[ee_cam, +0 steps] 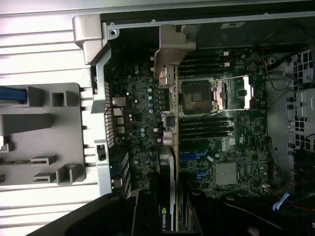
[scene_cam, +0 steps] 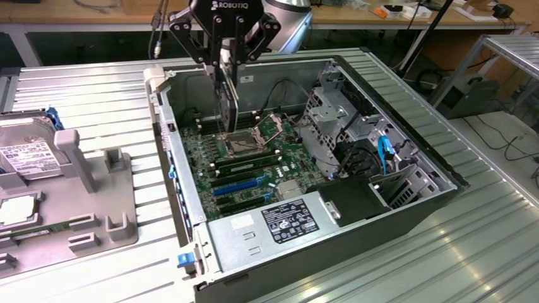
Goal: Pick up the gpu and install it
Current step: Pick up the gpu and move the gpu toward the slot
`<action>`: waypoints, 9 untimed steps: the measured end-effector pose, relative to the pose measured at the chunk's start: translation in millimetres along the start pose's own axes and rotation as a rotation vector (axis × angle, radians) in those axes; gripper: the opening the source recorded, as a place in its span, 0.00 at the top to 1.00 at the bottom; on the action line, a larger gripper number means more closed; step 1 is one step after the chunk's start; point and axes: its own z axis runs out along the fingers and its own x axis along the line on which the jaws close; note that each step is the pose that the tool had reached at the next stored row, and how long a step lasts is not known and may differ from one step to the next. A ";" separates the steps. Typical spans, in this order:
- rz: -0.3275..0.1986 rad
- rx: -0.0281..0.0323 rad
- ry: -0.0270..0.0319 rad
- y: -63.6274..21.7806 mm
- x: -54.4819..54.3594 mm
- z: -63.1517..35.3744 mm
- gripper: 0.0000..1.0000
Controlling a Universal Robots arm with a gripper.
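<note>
One ribbed metal worktop carries the open grey-and-black metal computer case, its green motherboard exposed. Over that board hangs the thin black gpu card, upright, pinched between the fingers of my claw

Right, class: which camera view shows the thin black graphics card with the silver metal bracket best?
The wrist view: the gpu runs lengthwise there, showing its silver bracket and a green logo. The exterior view shows it as a narrow dark sliver hanging upright from the gripper, above the green motherboard.
</note>
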 end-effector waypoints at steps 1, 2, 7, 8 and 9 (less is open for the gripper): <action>0.000 0.0000 0.0000 0.1 -1.2 0.0 0.73; 0.000 0.0000 0.0000 0.2 -2.9 0.1 0.73; 0.000 0.0000 0.0001 0.6 -8.1 0.3 0.73; 0.000 0.0000 0.0000 0.7 -9.6 0.4 0.73; 0.000 0.0000 0.0000 0.8 -10.9 0.4 0.73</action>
